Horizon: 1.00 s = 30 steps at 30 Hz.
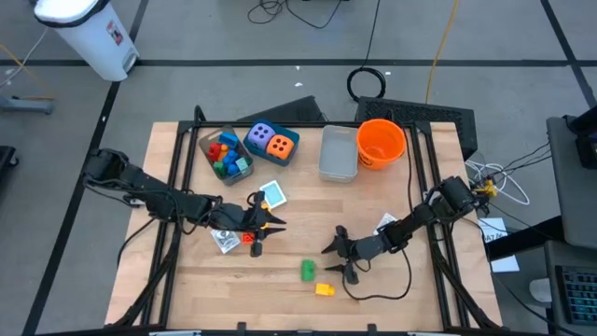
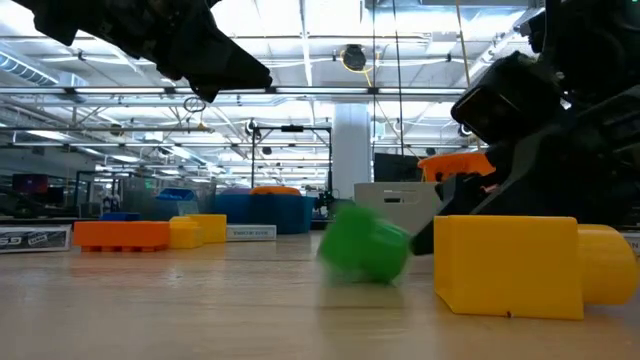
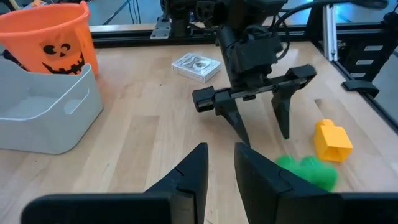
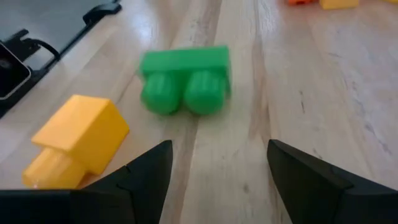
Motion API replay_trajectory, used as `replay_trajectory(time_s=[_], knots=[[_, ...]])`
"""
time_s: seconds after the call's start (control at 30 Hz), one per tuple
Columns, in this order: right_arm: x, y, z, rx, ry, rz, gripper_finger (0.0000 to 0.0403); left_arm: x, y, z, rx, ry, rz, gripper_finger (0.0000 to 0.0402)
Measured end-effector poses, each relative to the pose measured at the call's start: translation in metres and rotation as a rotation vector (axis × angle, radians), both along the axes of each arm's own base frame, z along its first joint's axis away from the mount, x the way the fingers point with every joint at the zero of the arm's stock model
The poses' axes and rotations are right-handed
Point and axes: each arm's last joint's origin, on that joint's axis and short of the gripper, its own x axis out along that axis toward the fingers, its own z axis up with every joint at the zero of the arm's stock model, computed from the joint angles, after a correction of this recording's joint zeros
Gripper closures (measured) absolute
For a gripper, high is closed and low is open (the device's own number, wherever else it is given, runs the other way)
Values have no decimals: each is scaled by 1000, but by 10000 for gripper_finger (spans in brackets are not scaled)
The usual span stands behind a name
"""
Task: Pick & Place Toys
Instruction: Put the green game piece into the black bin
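Note:
A green brick (image 4: 185, 74) lies on its side on the table, just beyond my right gripper (image 4: 217, 155). That gripper is open and low over the table, with nothing between its fingers. A yellow brick (image 4: 78, 140) lies beside one finger. In the high view the green brick (image 1: 308, 271) and yellow brick (image 1: 324, 289) sit near the table's front, left of the right gripper (image 1: 338, 264). My left gripper (image 3: 221, 155) hovers at mid-table, its fingers a narrow gap apart and holding nothing. An orange brick (image 1: 248, 238) lies under it.
At the back stand a clear bin of bricks (image 1: 227, 154), a purple die (image 1: 261, 137), an orange die (image 1: 282, 145), a grey tub (image 1: 339, 152) and an orange bucket (image 1: 381, 142). Cards (image 1: 272, 194) and a card pack (image 1: 224, 241) lie mid-table; another (image 1: 385, 224) is by the right arm.

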Motion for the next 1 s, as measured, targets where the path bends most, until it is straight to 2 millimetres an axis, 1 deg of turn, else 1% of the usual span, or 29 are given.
replay_trajectory(time_s=[0.13, 0.33, 0.47, 0.63, 0.83, 1.0], knots=[[0, 0, 1, -4, -10, 3, 149, 2, 0, -6, 8, 20, 7, 314], [1, 1, 4, -33, -49, 22, 149, 10, 0, -19, 5, 44, 8, 314], [2, 0, 4, -34, -52, 20, 149, 16, -5, -34, -33, 86, -80, 314], [3, -4, 4, -35, -49, 6, 149, 30, -18, -56, -38, 51, -224, 314], [4, -6, 4, -30, -47, -1, 149, 52, -27, -81, -19, 112, -251, 314], [4, -6, 3, -31, -45, 0, 149, 58, -31, -92, -74, 152, -280, 314]])
